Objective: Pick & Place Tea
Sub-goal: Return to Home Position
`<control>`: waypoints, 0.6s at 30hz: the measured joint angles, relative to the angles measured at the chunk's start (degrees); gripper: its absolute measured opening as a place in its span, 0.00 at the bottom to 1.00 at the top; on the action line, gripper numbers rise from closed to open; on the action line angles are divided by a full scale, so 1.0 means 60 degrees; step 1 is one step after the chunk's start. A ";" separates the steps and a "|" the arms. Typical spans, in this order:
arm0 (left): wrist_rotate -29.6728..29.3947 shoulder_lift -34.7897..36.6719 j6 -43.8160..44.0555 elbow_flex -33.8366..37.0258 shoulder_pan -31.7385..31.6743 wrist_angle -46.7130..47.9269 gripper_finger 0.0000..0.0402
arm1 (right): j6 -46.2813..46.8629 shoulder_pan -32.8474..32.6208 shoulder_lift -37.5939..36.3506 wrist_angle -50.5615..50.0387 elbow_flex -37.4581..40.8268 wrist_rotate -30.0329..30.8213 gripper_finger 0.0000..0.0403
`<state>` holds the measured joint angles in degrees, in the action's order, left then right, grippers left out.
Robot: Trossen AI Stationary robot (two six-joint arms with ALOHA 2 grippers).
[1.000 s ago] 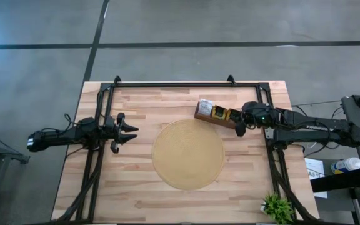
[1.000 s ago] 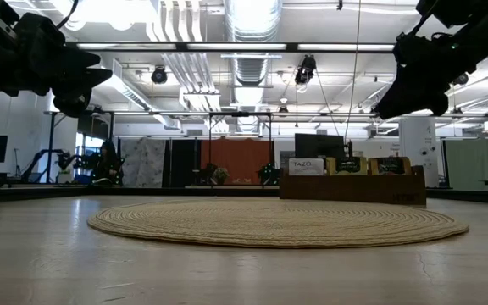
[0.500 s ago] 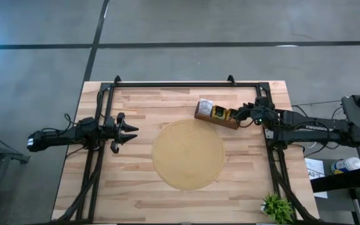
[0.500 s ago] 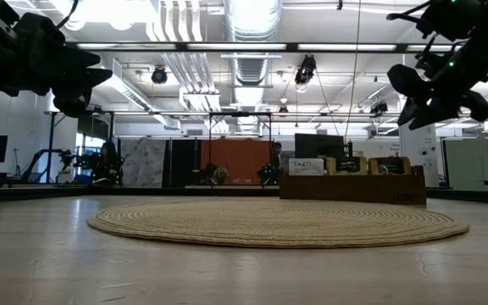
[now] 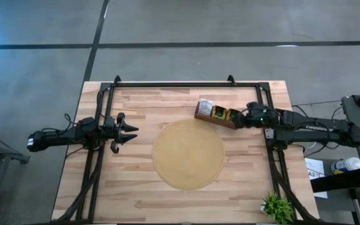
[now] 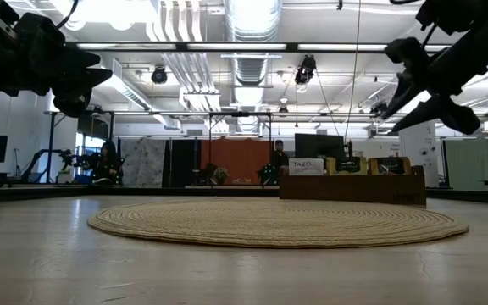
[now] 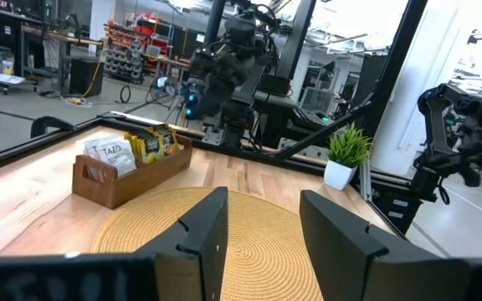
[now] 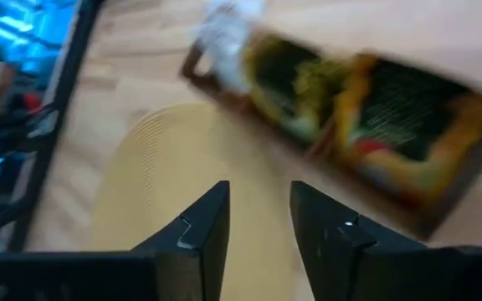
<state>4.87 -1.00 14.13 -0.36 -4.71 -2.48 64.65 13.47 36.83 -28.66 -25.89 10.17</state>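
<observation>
Well, the tea (image 7: 136,146) stands upright in the wooden box (image 7: 132,180), which lies toward the far right corner of the counter (image 5: 136,200), just beside the rim of the round mat (image 5: 188,156). From above the tea is very small: white at 1 end, yellow with dark green next to it. What fills the last compartment is hard to make out, and the print cannot be read from the right wrist.

The right jaws hover above the box end that faces the right edge, released, with nothing between the 2 fingers. The left jaws hang near the left edge, also released and empty.

In the low view the left arm (image 6: 32,59) and the right arm (image 6: 447,59) are cut off at the top, and only the top of the tea shows over the box wall.

The counter is of pale wooden planks with black rails (image 5: 180,84). A small plant (image 5: 276,206) stands at the near right corner. Behind is a hall with ceiling ducts and lamps.
</observation>
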 joint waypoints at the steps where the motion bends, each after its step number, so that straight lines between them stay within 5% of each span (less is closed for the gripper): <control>1: -0.0001 -0.0003 0.0000 0.0000 -0.0003 0.0000 0.36 | 0.0067 0.0000 -0.0005 0.0148 0.0000 -0.0297 0.31; 13: -0.0001 -0.0002 0.0000 0.0000 -0.0004 0.0000 0.36 | 0.1626 -0.0070 -0.0010 0.1666 -0.0023 -0.6055 0.32; 18: -0.0001 0.0000 0.0000 0.0000 -0.0004 0.0000 0.36 | 0.1412 -0.0211 -0.0007 0.1812 -0.0022 -0.6993 0.33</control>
<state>4.86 -1.00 14.13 -0.36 -4.73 -2.48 73.12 12.21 36.79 -17.78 -26.02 -31.79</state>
